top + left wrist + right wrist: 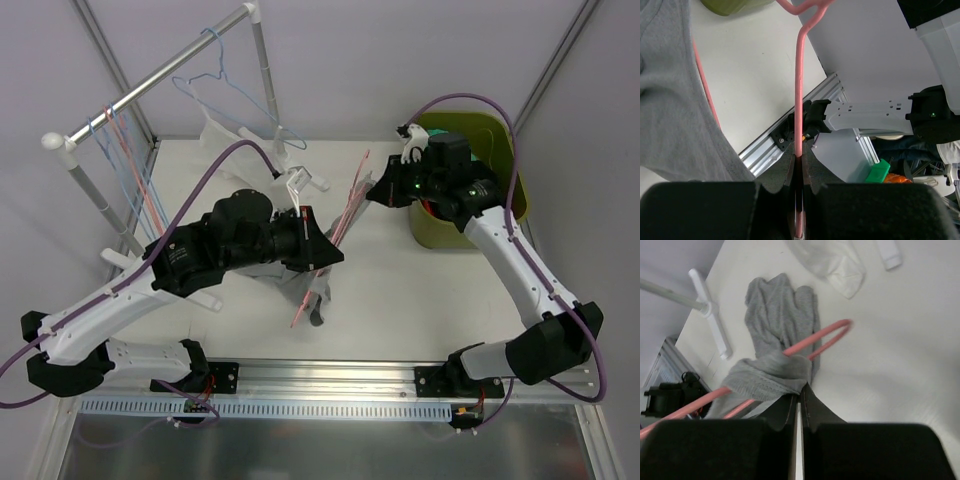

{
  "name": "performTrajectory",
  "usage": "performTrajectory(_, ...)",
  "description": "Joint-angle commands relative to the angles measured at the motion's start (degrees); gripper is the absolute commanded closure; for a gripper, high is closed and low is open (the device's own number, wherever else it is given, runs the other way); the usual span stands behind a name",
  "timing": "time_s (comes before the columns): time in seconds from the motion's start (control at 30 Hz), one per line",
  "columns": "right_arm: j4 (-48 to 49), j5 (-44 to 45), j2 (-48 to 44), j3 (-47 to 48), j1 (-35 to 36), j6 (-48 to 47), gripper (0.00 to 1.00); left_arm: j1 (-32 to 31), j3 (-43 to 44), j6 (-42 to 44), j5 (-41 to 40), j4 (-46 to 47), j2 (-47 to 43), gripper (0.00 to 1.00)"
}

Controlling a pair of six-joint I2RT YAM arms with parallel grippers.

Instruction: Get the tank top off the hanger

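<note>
The pink wire hanger [348,210] stands tilted over the middle of the table. My left gripper [330,255] is shut on one of its wires; in the left wrist view the jaws [799,160] clamp the pink wire [799,90]. The grey tank top [300,290] hangs from the hanger down to the table and fills the left of the left wrist view [670,100]. My right gripper [372,190] is shut on a bunched edge of the tank top [772,372] that wraps round the hanger's arm [817,337], right at its fingertips [800,387].
A garment rack [150,75] with a blue hanger [215,85] and several more hangers stands at the back left; its white foot [710,310] is on the table. A green bin [470,135] sits at the back right. A white garment hangs behind.
</note>
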Motion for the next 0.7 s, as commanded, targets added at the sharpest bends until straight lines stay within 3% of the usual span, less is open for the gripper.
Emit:
performTrajectory(0.0,-0.31,7.83,-1.72,3.85,-5.27,2.87,1.00,0.93,-1.08,0.47,1.81,3.13,-2.21,1.00)
performTrajectory(0.17,-3.48,9.60,1.08,9.73,-12.57,4.04,1.00,1.02,-1.27,0.38,6.55,3.22,-2.13,1.00)
performTrajectory(0.27,-6.91,9.16,4.95,13.35,-13.11,2.01,1.00,1.02,6.87,4.32,10.25,3.39,-0.20,1.00)
performTrajectory(0.43,-5.95,-0.93,2.34,8.88,-12.85,2.97,1.00,1.02,23.58,11.71,10.78,3.48,6.65,1.00)
performTrajectory(0.57,-5.42,-11.20,-2.07,8.07,-12.93,5.42,1.00,1.02,38.68,21.88,6.41,3.83,13.68,1.00)
performTrajectory(0.67,-4.63,-19.12,-6.01,9.83,-12.93,9.03,1.00,1.02,40.75,31.97,1.66,9.44,18.34,1.00)
